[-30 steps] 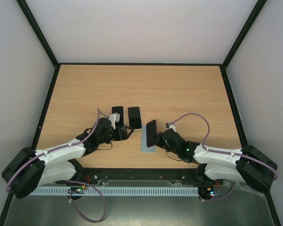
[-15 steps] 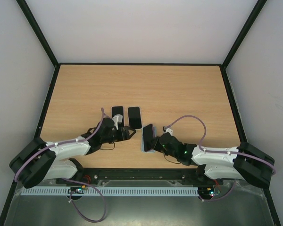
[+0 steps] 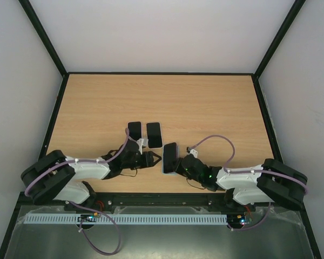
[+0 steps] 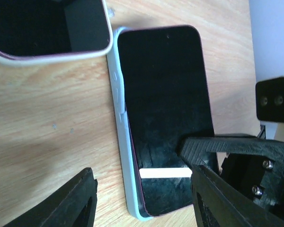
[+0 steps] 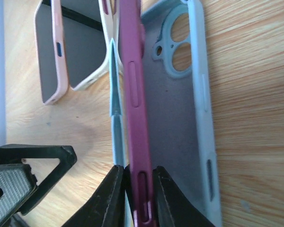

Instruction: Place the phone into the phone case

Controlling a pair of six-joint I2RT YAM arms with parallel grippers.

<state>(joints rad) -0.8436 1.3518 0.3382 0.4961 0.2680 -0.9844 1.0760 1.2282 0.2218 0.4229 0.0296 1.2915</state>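
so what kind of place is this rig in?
Looks like a lab robot test cell, not a home: plain white enclosure walls in black framing, a wood-grain tabletop, and a slotted white cable duct along the near edge.

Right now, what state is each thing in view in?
phone, on edge and tilted, lower long edge inside the blue case, not seated.
blue case, lying flat, open side up.
right end effector, shut on the phone's end.
left end effector, open, at the case's end.
pink case, lying flat, untouched.
cream case, lying flat, untouched.
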